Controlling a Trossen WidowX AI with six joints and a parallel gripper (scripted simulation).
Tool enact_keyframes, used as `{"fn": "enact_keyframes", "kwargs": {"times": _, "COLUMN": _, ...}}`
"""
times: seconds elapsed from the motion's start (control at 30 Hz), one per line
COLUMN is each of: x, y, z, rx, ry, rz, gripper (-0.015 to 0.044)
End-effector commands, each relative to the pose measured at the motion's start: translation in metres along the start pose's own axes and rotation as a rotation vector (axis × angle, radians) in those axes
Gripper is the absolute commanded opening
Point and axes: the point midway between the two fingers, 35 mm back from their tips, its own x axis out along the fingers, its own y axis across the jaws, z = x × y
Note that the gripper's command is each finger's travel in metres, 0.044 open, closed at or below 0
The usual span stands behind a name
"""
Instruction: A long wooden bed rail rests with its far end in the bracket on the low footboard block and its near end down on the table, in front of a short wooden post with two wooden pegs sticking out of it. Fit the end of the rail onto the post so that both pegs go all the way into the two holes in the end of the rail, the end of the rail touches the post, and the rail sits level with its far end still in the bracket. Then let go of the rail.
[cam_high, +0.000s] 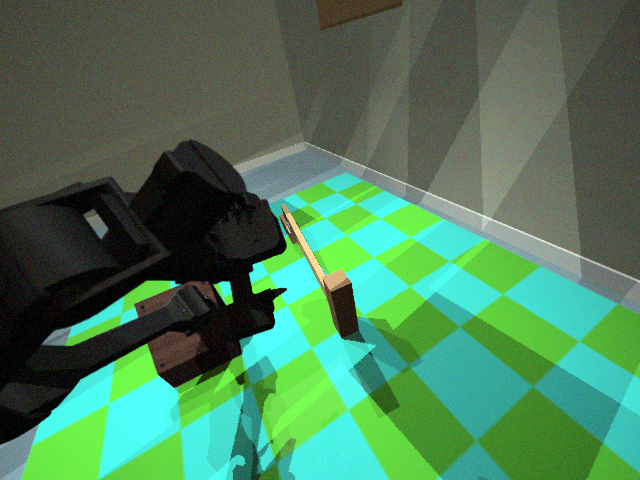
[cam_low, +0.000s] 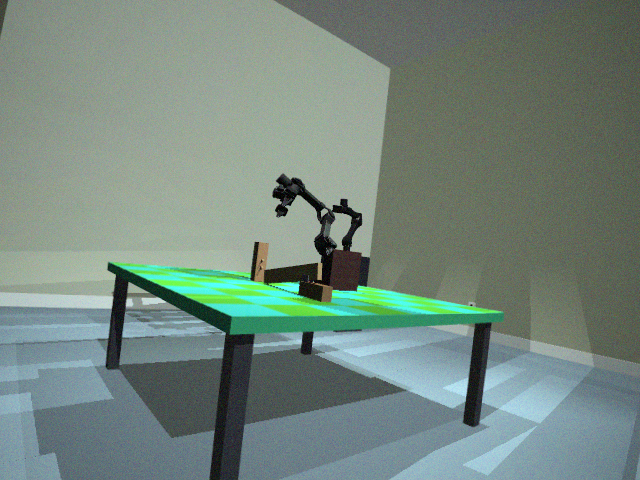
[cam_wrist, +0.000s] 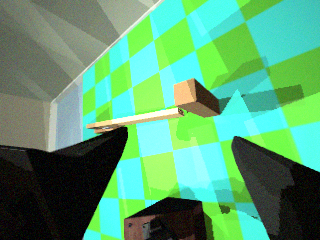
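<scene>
Rail (cam_wrist: 137, 119) runs L–R, near end by post (cam_wrist: 192, 97), prob. not on pegs, hard to tell. Gripper (cam_wrist: 179, 136) open, nothing btwn fingers; dk red block (cam_wrist: 167, 220) at btm.

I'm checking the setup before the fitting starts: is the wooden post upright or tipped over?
Upright: the post stands on end on the checkered table, its long sides vertical in the exterior view.
</scene>
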Motion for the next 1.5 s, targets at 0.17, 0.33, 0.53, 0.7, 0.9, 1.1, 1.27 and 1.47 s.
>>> {"fn": "enact_keyframes", "kwargs": {"times": 0.17, "x": 0.062, "y": 0.025, "z": 0.021, "rx": -0.311, "ry": 0.124, "rz": -0.075, "gripper": 0.044}}
{"fn": "enact_keyframes", "kwargs": {"times": 0.33, "x": 0.135, "y": 0.051, "z": 0.024, "rx": -0.66, "ry": 0.273, "rz": -0.115, "gripper": 0.044}}
{"fn": "enact_keyframes", "kwargs": {"times": 0.53, "x": 0.208, "y": 0.071, "z": 0.007, "rx": -1.008, "ry": 0.432, "rz": -0.112, "gripper": 0.044}}
{"fn": "enact_keyframes", "kwargs": {"times": 0.7, "x": 0.276, "y": 0.083, "z": -0.027, "rx": -1.357, "ry": 0.618, "rz": -0.097, "gripper": 0.044}}
{"fn": "enact_keyframes", "kwargs": {"times": 0.9, "x": 0.341, "y": 0.085, "z": -0.081, "rx": -1.743, "ry": 0.844, "rz": -0.03, "gripper": 0.044}}
{"fn": "enact_keyframes", "kwargs": {"times": 1.1, "x": 0.344, "y": 0.084, "z": -0.091, "rx": -1.784, "ry": 0.869, "rz": -0.019, "gripper": 0.044}}
{"fn": "enact_keyframes", "kwargs": {"times": 1.27, "x": 0.349, "y": 0.081, "z": -0.093, "rx": -1.784, "ry": 0.868, "rz": -0.019, "gripper": 0.044}}
{"fn": "enact_keyframes", "kwargs": {"times": 1.47, "x": 0.357, "y": 0.075, "z": -0.097, "rx": -1.784, "ry": 0.868, "rz": -0.019, "gripper": 0.044}}
